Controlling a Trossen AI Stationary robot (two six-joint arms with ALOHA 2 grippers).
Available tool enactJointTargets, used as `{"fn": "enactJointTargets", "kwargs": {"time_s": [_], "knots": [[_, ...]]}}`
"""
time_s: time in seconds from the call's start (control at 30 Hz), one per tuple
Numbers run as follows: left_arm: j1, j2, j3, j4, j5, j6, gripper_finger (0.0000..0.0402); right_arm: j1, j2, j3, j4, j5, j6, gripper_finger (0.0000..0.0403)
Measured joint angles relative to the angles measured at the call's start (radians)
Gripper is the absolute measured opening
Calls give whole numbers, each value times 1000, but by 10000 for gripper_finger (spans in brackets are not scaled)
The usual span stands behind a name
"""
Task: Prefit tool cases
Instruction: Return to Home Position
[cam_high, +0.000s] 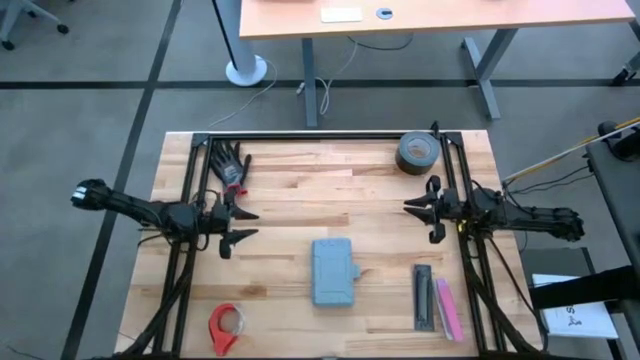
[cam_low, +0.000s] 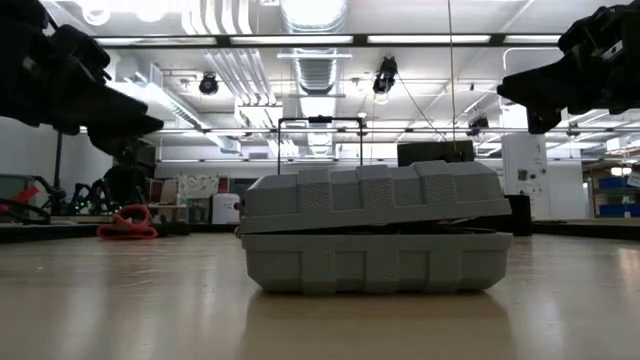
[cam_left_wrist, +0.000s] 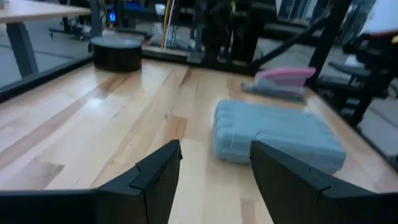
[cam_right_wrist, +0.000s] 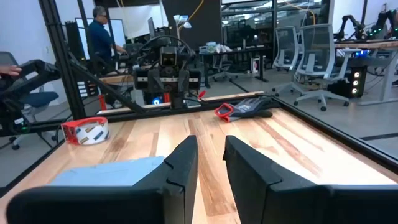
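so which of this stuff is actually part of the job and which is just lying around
Job: tool case, lid down, mid-table; left gripper and right gripper, both open, clear of it.
Lying about: black tape roll, red tape roll, glove, black bar, pink bar.

Place: robotics lab on an open-plan office floor.
Evidence: pale wooden plank table (cam_high: 300, 190) inside black metal frame (cam_high: 330, 135).
Beyond table: grey swivel office chairs (cam_right_wrist: 314, 53).
Above table: exposed silver ceiling ducts (cam_low: 315, 45).

Two arms extended inward from opposite sides, held level and well apart. The left gripper (cam_high: 246, 226) pointed toward the right arm with fingers (cam_left_wrist: 155, 177) half open. The right gripper (cam_high: 420, 219) faced it, fingers (cam_right_wrist: 180, 165) parted narrowly.
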Motion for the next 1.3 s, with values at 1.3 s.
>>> {"fn": "enactJointTargets", "kwargs": {"time_s": [1.3], "knots": [[65, -182, 8, -5, 1, 0, 201, 195, 16, 0, -31, 0, 0, 64]]}}
